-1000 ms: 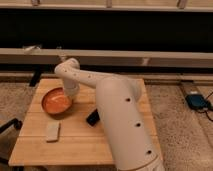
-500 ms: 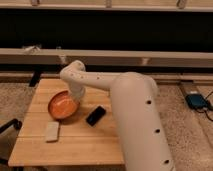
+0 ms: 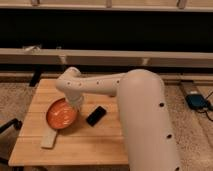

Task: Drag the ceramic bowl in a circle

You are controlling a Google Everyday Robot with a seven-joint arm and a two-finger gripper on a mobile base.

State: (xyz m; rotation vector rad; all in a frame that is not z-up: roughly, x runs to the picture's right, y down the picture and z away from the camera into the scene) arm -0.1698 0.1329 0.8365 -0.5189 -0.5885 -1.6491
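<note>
1. A wooden desk [image 3: 100,147] was seen carrying the ceramic bowl [image 3: 60,115], a flat black phone [image 3: 96,115] and a small pale block [image 3: 48,140].
2. The phone was laid slanted just right of the bowl, near its rim but apart from it; the block was set at the bowl's front-left edge, touching or just beside it.
3. The desk's right side was largely hidden by the bulky white arm [image 3: 145,120], stretched leftward and bent down at the bowl.
4. A blue object [image 3: 196,101] was seen on the floor, well right of the desk.
5. The bowl was found tilted on the desk's left half.
6. The gripper [image 3: 76,104] was positioned at the bowl's back-right rim; it was closed, holding the rim
</note>
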